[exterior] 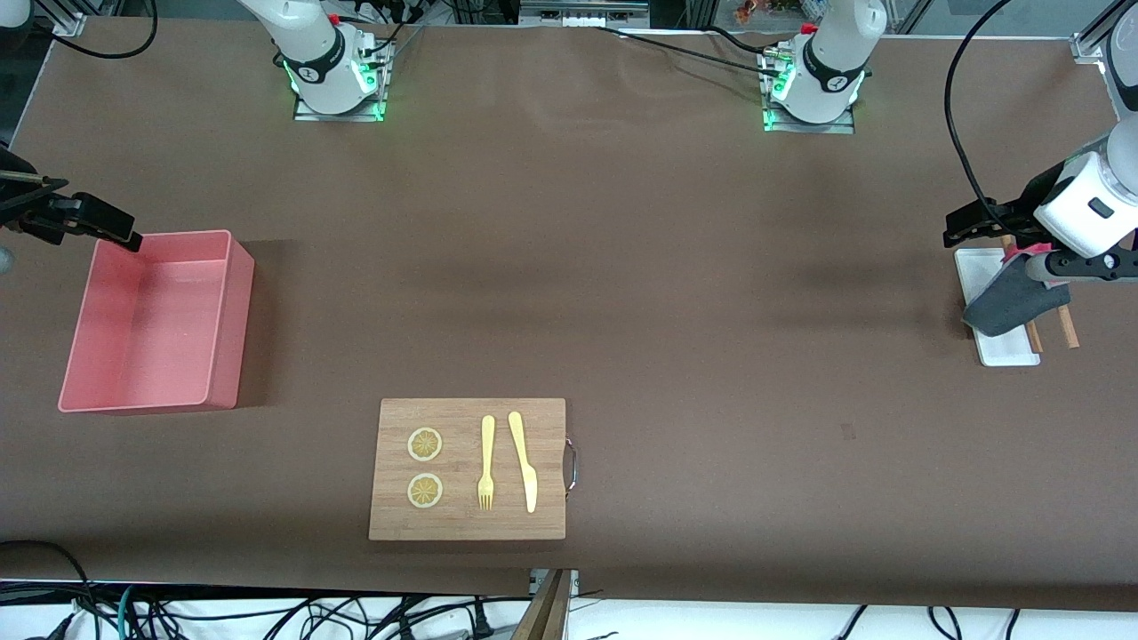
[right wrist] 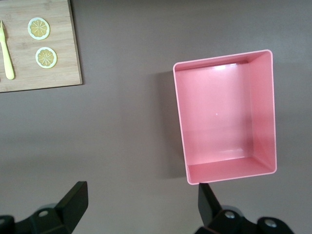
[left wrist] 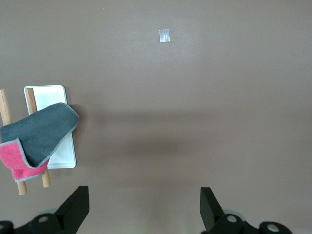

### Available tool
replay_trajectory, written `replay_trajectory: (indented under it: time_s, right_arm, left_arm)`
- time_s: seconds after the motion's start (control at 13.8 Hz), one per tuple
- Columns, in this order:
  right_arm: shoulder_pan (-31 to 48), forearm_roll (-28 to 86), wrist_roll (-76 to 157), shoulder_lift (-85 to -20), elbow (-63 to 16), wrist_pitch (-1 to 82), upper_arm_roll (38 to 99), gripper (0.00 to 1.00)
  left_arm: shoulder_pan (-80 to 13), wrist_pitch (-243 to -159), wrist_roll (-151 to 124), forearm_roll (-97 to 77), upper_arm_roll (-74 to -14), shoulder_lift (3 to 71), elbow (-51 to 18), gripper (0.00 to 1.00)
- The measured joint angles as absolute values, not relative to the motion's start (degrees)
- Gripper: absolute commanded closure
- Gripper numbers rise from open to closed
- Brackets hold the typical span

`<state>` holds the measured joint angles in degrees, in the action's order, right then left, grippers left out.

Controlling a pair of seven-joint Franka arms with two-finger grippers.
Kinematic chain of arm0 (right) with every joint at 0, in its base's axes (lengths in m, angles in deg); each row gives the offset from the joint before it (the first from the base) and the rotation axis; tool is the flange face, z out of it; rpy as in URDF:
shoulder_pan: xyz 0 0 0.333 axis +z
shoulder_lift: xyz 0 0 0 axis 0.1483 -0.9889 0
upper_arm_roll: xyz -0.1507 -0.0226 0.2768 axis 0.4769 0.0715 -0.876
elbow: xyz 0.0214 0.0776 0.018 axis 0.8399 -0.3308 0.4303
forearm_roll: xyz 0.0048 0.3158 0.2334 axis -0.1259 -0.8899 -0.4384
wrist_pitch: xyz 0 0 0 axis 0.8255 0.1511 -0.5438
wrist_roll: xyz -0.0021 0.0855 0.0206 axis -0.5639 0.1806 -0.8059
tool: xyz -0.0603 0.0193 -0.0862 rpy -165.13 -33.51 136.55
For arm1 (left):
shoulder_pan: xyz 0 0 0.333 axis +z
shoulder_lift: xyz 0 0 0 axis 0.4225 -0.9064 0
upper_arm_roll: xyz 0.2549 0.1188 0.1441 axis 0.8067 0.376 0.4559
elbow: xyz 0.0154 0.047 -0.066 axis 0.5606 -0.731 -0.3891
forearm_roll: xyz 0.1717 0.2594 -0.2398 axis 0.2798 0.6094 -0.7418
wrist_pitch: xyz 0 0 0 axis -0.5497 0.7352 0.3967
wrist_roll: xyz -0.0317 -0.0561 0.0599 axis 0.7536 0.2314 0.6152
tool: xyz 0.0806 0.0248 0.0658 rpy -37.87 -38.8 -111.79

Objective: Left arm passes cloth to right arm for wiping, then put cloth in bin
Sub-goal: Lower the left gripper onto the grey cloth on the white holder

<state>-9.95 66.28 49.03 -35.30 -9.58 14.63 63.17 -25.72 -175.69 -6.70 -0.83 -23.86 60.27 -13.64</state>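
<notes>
Sitting empty at the right arm's end of the table: bin [exterior: 156, 324]. Hovering beside it, jaws spread wide, gripping nothing: right gripper [right wrist: 139, 207]. Draping over tray [left wrist: 48, 97] and wooden sticks [left wrist: 32, 101]: cloth [left wrist: 41, 134]. Hanging nearby, equally wide, empty: left gripper [left wrist: 145, 207].

Dark grey soft cloth [left wrist: 41, 130] with a pink-red underside and pale edging; pink rectangular plastic bin [exterior: 156, 324]; flat white rectangular tray [left wrist: 53, 97]; brown table [exterior: 622, 267].

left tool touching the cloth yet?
Apart. In the left wrist view the left tool stands open over bare table, clear of the cloth, which lies draped over the white tray and two wooden sticks.
</notes>
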Motion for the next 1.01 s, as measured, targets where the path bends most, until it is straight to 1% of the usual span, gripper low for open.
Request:
replay_trajectory:
  time_s: [0.72, 0.87, 1.01]
  right_arm:
    - [-9.95, 66.28, 49.03, -35.30, -9.58, 14.64, 63.17, 0.00]
    - [-9.95, 66.28, 49.03, -35.30, -9.58, 14.64, 63.17, 0.00]
    - [-9.94, 66.28, 49.04, -35.30, -9.58, 14.65, 63.17, 0.00]
  left_arm:
    - [-24.00, -175.85, -5.71, -0.57, -23.83, 59.09, -13.81, 0.00]
    - [-22.41, -176.58, -1.89, 1.19, -23.72, 56.61, -13.36, 0.00]
    - [-18.92, -177.44, 4.41, 3.65, -23.56, 50.94, -10.65, 0.00]
